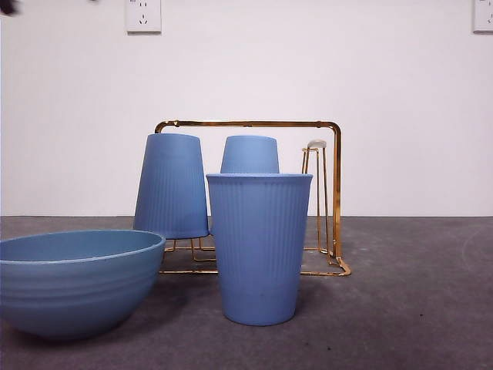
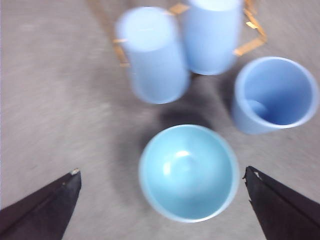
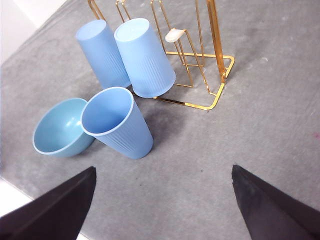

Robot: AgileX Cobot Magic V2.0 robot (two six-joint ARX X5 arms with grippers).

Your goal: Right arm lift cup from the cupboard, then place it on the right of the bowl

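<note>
A ribbed blue cup (image 1: pixel 259 247) stands upright, mouth up, on the grey table just right of the wide blue bowl (image 1: pixel 73 279). It also shows in the right wrist view (image 3: pixel 116 123) and the left wrist view (image 2: pixel 275 94). Two more blue cups (image 1: pixel 171 186) (image 1: pixel 249 154) sit upside down on pegs of the gold wire cupboard (image 1: pixel 336 193) behind. My right gripper (image 3: pixel 162 200) is open and empty, high above the table, apart from the cup. My left gripper (image 2: pixel 162 200) is open and empty above the bowl (image 2: pixel 188 172).
One bare peg with a white tip (image 1: pixel 316 144) stands at the rack's right end. Grey table (image 1: pixel 416 308) stretches to the right of the cup. White wall with two sockets (image 1: pixel 143 15) behind. The table's edge (image 3: pixel 10 197) shows near the bowl (image 3: pixel 60 127).
</note>
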